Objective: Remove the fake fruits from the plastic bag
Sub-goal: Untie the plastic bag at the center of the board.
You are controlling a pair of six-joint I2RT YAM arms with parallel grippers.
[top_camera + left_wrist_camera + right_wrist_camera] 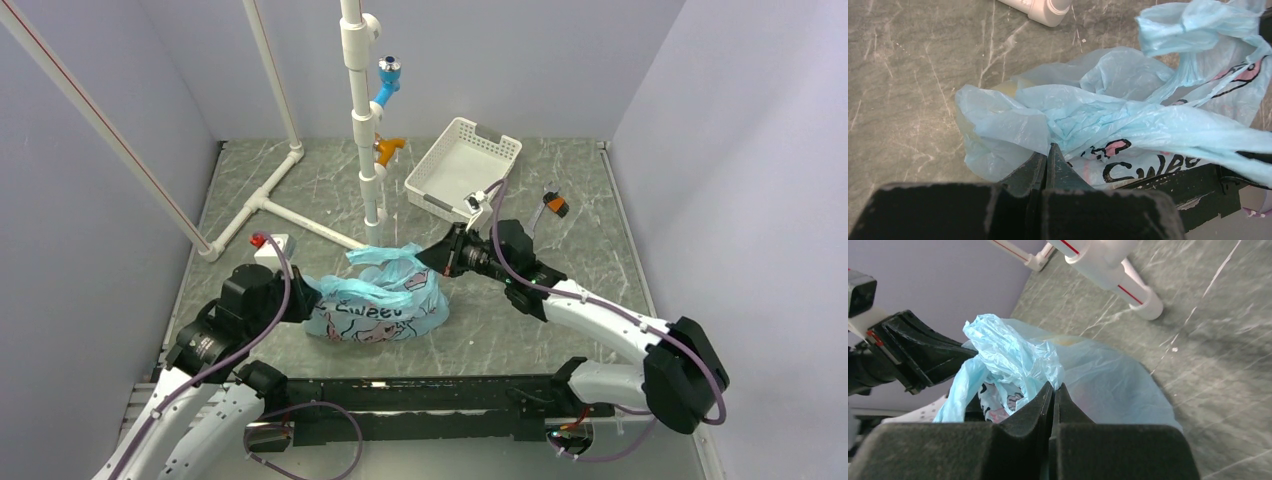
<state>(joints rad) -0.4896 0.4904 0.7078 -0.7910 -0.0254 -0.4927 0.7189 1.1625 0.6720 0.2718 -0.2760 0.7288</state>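
The bag [375,305] lies left-to-right toward the table's [560,200] near edge, fruits hidden inside; your left gripper [1047,155] pinches its left end, your right gripper [1054,390] its right handle

One plastic bag [375,302], one white basket [462,168], one red-buttoned box [274,250], one orange-handled tool [556,207], and two grippers: left gripper [1048,150], right gripper [1054,388].

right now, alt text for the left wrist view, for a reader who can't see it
The left end effector, jaws shut, pinches a fold of a crumpled light-blue bag with black and pink print. The bag lies on a grey marbled table, with a white pipe end at the top edge.
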